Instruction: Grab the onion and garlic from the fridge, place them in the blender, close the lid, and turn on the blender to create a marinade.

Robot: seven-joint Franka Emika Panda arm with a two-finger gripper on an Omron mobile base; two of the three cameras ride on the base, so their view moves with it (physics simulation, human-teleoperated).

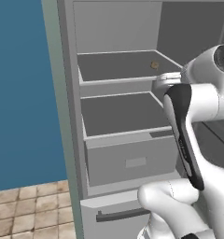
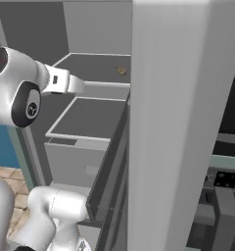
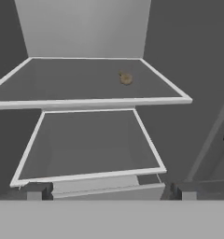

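Tan-brown and dull, the garlic (image 3: 126,78) is a very small rounded lump lying alone on the upper shelf (image 3: 62,88) of the open fridge (image 1: 72,140), toward its right side. End effector (image 3: 111,198) jaws stand wide apart, holding nothing, well short of it.

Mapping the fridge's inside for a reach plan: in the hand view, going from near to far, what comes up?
Upper shelf with the garlic on it → lower shelf → drawer box → back wall.
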